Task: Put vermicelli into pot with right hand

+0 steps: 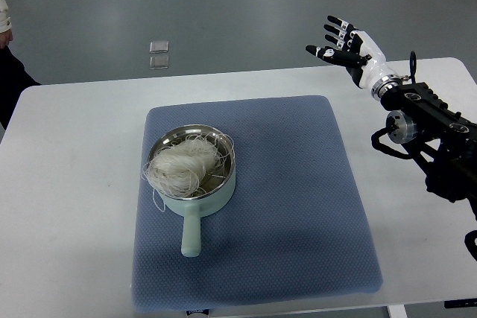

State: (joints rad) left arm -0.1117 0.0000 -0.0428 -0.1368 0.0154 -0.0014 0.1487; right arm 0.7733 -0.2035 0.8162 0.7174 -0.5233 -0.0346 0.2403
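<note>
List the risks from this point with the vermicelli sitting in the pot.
1. The vermicelli is heaped toward the left rim of the pot, with loose strands hanging over the edge; they may slide out or snag if anything brushes them.
2. The right hand is raised and open beyond the table's far edge; a return sweep might clip the pot handle, which sticks out over the blue mat.
</note>
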